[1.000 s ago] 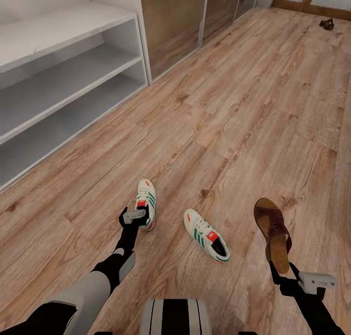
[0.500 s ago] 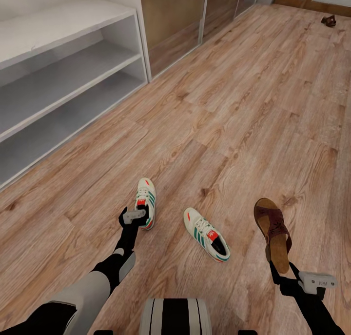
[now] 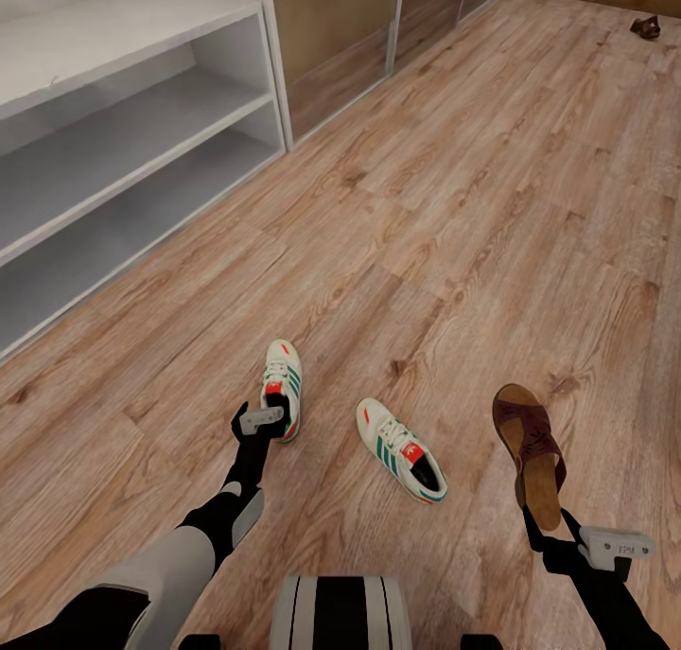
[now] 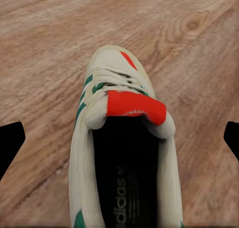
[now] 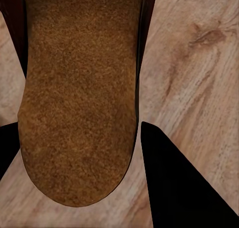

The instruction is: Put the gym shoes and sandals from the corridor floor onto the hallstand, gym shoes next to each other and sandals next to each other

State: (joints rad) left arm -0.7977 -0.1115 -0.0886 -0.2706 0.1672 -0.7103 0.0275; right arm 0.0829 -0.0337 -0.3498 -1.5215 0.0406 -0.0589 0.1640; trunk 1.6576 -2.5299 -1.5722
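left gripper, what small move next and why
Probably ease the left gripper down and close on the heel of the left gym shoe. In the wrist view its fingers stand wide open either side of the shoe, not touching it, and the shoe lies on the floor. The hallstand shelves are bare.

- We take this for the corridor of a home: a warm wood-plank floor (image 3: pixel 454 205) runs its length.
- Along the wall we see a low pale-grey shoe rack (image 3: pixel 113 149) with open shelves, then brown sliding closet doors (image 3: pixel 331 54).
- Gym shoes (image 3: pixel 402 451) (ordinary household footwear) lie on the boards; a sandal is held in the right gripper.
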